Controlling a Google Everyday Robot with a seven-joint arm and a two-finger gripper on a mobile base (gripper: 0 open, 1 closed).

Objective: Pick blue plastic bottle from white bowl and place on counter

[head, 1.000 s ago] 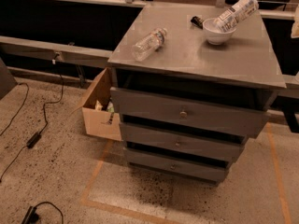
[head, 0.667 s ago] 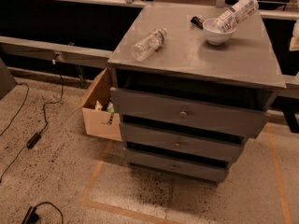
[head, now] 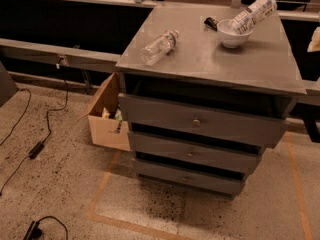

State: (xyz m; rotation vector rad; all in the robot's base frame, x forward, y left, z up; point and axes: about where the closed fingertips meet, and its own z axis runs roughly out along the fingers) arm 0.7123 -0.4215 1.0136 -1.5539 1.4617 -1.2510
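Nothing on the counter has changed over the last second: every object sits as it did, so I judge the task not yet begun and the approach still ahead of me. The biggest thing in view is the flat grey matte counter (head: 210, 64), the top of a grey three-drawer cabinet (head: 200, 126) with small round knobs. An open brown cardboard box (head: 106, 129) stands on the floor against the cabinet's side. The pincer is nowhere in the camera view, so I cannot tell whether it is released or clenched, and it is not holding the bottle. For the same reason I cannot place anything relative to it and can only relate the things to each other. The large blue plastic bottle (head: 254, 13), with its pale blue-and-white label, lies tilted at the counter's far corner. Its lower end rests inside the small round white bowl (head: 233, 36) and its upper end juts well past the rim. A smaller clear unlabelled bottle (head: 159, 46) lies on its side well apart from the bowl, and a small dark object (head: 211, 23) sits just beside the bowl.
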